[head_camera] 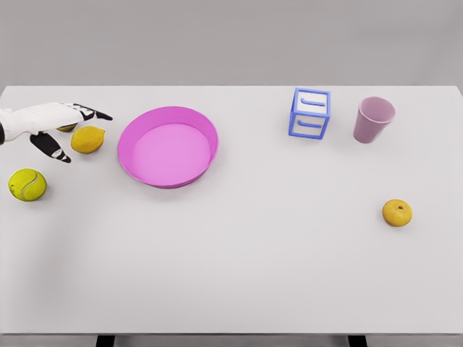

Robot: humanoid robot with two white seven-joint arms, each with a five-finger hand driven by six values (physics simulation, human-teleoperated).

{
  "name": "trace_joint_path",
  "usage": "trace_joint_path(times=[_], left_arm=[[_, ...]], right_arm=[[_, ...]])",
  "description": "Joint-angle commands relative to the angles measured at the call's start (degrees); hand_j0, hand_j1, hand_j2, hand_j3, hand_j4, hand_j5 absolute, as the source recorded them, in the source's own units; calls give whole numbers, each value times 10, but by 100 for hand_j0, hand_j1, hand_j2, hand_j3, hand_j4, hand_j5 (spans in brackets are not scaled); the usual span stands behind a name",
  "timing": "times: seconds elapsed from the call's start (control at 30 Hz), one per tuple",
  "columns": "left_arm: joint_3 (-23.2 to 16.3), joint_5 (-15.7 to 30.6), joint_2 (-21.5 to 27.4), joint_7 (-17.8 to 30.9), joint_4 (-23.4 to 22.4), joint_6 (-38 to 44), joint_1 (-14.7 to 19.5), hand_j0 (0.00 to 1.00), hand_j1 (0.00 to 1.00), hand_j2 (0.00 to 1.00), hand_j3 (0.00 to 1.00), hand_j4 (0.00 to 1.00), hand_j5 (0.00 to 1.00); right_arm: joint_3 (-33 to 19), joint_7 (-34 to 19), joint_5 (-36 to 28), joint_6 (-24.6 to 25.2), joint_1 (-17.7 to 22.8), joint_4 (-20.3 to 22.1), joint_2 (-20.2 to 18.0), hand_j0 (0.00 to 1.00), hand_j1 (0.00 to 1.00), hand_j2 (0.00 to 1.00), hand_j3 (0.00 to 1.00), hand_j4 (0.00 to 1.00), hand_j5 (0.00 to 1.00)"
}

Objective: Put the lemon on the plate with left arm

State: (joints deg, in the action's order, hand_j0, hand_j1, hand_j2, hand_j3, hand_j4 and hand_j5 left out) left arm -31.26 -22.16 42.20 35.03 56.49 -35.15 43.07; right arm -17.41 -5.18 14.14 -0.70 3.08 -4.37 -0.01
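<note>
Left robot hand [64,126] fingers spread, holding nothing, over lemon [87,139] on table [239,260], lemon just left of pink plate [168,147], tennis ball [27,184] nearby, right arm unseen

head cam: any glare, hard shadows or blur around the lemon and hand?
Head view: flat, even light, no glare; only faint soft shadows beneath the lemon and pink plate. Everything looks sharp, including the left hand with spread fingers beside the lemon. No obvious distortion.
</note>
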Motion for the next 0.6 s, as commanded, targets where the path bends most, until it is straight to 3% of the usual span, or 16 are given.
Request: trace_joint_path(times=[0.0, 0.57], left_arm=[[2, -8, -1, 0, 0, 2, 0, 100, 100, 100, 100, 100, 100], [11, -24, -33, 0, -48, 2, 18, 100, 100, 100, 100, 100, 100]], right_arm=[[0, 0, 0, 0, 0, 0, 0, 100, 100, 100, 100, 100, 100], [0, 0, 0, 0, 0, 0, 0, 100, 100, 100, 100, 100, 100]])
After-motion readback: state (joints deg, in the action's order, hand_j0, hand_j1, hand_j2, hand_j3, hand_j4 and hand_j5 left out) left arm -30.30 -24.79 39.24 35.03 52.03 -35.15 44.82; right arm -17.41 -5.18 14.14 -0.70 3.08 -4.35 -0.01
